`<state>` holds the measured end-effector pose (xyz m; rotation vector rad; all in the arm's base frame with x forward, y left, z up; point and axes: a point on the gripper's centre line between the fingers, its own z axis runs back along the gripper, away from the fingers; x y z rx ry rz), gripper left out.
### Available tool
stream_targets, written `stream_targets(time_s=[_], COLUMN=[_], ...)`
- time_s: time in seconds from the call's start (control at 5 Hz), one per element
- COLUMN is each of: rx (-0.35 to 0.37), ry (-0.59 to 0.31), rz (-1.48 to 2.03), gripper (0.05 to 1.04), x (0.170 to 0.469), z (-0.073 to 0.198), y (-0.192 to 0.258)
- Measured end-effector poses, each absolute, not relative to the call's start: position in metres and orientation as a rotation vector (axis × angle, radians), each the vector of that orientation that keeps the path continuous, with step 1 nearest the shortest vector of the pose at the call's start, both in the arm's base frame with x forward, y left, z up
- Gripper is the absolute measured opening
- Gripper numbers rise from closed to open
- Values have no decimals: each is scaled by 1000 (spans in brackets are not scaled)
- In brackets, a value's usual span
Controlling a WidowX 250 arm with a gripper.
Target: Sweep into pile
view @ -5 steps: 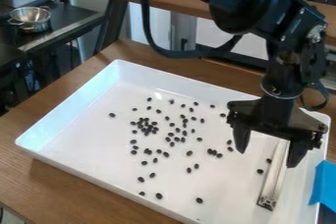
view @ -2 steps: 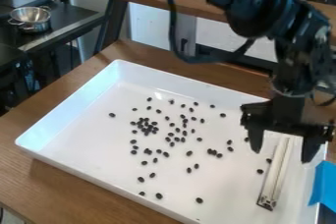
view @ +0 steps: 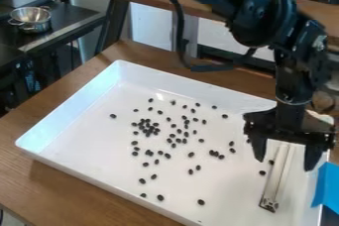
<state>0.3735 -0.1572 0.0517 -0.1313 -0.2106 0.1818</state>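
Now, gripper (view: 283, 165): hanging down over the right-hand part of the tray (view: 73, 91), at the lower end of the black arm (view: 265, 19).
Jaws: spread well apart, one to either side of the bar as seen from this camera, with gaps between; height above the tray floor impossible to tell.
Bar (view: 277, 175): pale, long and straight, lying at a slant inside the tray near the right wall; far end up by the gripper's body, dark-edged near end toward the camera.
Beans (view: 200, 202): small, dark, scattered loosely over the tray floor to the left of the bar, most tightly bunched left of the middle; a couple just beside the bar.
Tray: white, shallow, rectangular, set at an angle on the brown wooden table (view: 27, 180).
Blue sheet (view: 327, 185): at the right edge of the view, against the tray's outer side.
Cable (view: 181, 41): black, looping down beside the arm, behind the tray.
Metal pot (view: 31, 18): on a dark counter (view: 39, 41), upper left.
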Motion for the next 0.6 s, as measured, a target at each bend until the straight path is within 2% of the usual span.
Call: stream_targets(time_s=[0.4, 0.6], rx=[-158, -150], ry=[-224, -200], rz=[204, 230], gripper=[973, 661], x=[375, 374], z=[39, 28], y=[-161, -160])
